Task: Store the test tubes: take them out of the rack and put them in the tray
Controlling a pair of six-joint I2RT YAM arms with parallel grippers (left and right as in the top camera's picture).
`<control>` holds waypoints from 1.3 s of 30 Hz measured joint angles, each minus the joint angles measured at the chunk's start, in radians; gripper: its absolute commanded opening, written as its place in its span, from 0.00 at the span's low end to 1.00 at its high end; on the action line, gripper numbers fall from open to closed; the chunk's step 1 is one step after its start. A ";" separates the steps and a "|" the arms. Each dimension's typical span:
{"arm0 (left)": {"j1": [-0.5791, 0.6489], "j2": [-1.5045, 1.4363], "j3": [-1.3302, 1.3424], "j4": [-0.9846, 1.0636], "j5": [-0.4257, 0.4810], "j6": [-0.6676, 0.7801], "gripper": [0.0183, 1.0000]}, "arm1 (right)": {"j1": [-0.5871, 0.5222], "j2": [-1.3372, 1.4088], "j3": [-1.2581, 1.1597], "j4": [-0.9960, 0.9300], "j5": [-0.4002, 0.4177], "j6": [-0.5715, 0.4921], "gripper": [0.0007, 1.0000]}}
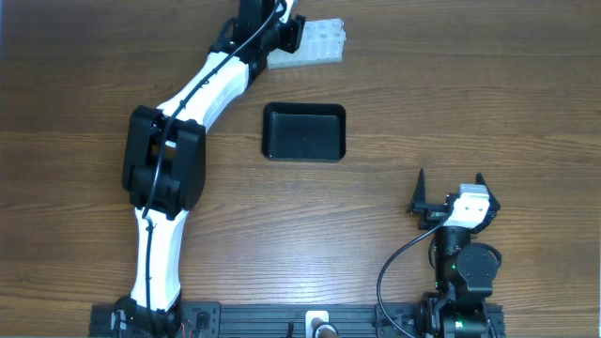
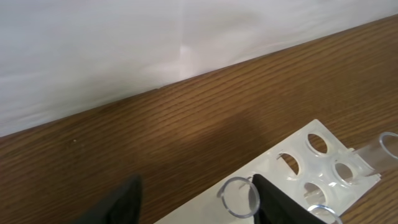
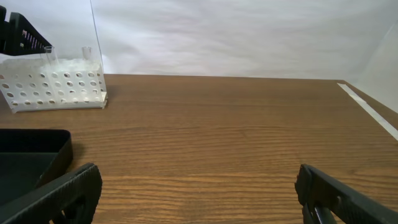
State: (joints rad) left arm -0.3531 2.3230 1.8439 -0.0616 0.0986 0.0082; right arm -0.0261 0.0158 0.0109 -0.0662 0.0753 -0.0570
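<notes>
The rack (image 1: 319,42) holds clear test tubes (image 3: 49,58), count unclear; the tray (image 1: 303,133) floor is bare. The left gripper (image 2: 196,186) is open around one, the right gripper (image 3: 199,193) is wide.

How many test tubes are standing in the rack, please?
3 test tubes in the rack: one at the left gripper, one beside it, one at the far end. Others may be hidden.

Right tool (image 3: 198,178) fingers spread wide above the wood bench (image 3: 217,130), black tray (image 3: 31,152) by one finger, white rack (image 3: 56,90) holding upright test tubes (image 3: 48,57) beyond it.
</notes>
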 measured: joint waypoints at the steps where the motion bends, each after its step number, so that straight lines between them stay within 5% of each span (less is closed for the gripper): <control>1: -0.001 0.000 0.000 0.000 0.000 0.000 0.51 | 0.000 0.000 0.000 0.000 0.000 0.000 0.99; 39: -0.017 0.000 0.000 0.000 0.003 0.000 0.13 | 0.000 0.000 0.000 0.000 0.000 0.000 0.99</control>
State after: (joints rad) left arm -0.3698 2.3230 1.8439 -0.0620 0.1020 0.0082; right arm -0.0261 0.0158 0.0109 -0.0662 0.0753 -0.0570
